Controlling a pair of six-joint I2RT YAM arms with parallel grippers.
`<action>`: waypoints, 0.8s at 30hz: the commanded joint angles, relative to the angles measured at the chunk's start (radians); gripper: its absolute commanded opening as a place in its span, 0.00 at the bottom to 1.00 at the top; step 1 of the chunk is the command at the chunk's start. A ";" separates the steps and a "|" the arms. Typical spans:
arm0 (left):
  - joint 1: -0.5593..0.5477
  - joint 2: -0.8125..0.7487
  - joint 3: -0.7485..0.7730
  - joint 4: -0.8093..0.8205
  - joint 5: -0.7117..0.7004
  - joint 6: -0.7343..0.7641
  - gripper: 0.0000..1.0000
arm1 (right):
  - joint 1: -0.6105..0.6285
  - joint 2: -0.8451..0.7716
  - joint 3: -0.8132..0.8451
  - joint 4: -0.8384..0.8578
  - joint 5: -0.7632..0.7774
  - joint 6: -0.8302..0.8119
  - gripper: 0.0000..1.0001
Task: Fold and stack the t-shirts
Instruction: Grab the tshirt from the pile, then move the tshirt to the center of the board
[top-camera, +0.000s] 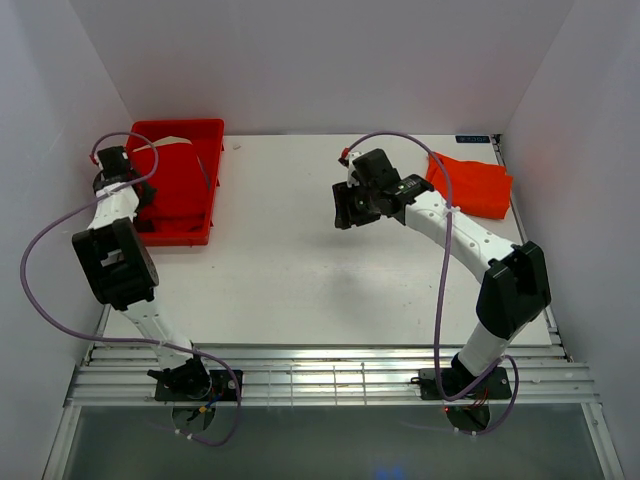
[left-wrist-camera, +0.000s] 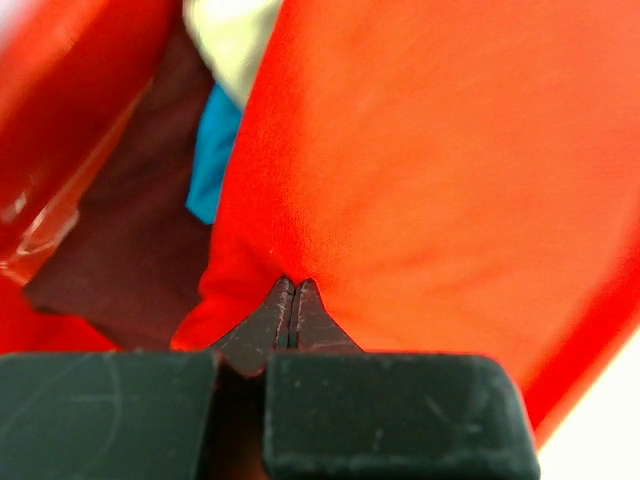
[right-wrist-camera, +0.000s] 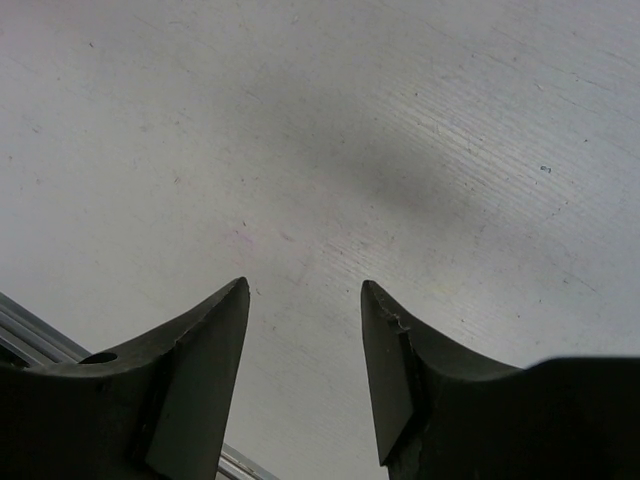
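Observation:
A bright red t-shirt (top-camera: 180, 185) lies on top of the pile in the red tray (top-camera: 180, 237) at the back left. In the left wrist view this red t-shirt (left-wrist-camera: 420, 170) fills the frame. Beside it show a dark red shirt (left-wrist-camera: 140, 230), a blue one (left-wrist-camera: 212, 150) and a beige one (left-wrist-camera: 232, 35). My left gripper (top-camera: 138, 168) (left-wrist-camera: 292, 282) is shut, its tips pinching the red cloth at its edge. An orange-red t-shirt (top-camera: 472, 185) lies folded at the back right. My right gripper (top-camera: 345, 210) (right-wrist-camera: 305, 290) hangs open over bare table, holding nothing.
White walls close the table in on three sides. A slatted metal rail (top-camera: 330, 375) runs along the near edge by the arm bases. The right arm's purple cable (top-camera: 440, 260) loops beside its forearm.

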 joint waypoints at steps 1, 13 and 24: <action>-0.014 -0.227 0.146 -0.046 -0.001 -0.058 0.00 | 0.002 0.010 0.063 -0.028 0.012 0.009 0.55; -0.544 -0.158 0.502 -0.078 0.424 -0.206 0.00 | 0.002 -0.054 0.072 -0.085 0.115 0.027 0.55; -0.947 -0.005 0.289 0.003 0.376 -0.187 0.56 | 0.002 -0.243 -0.049 -0.143 0.258 0.081 0.61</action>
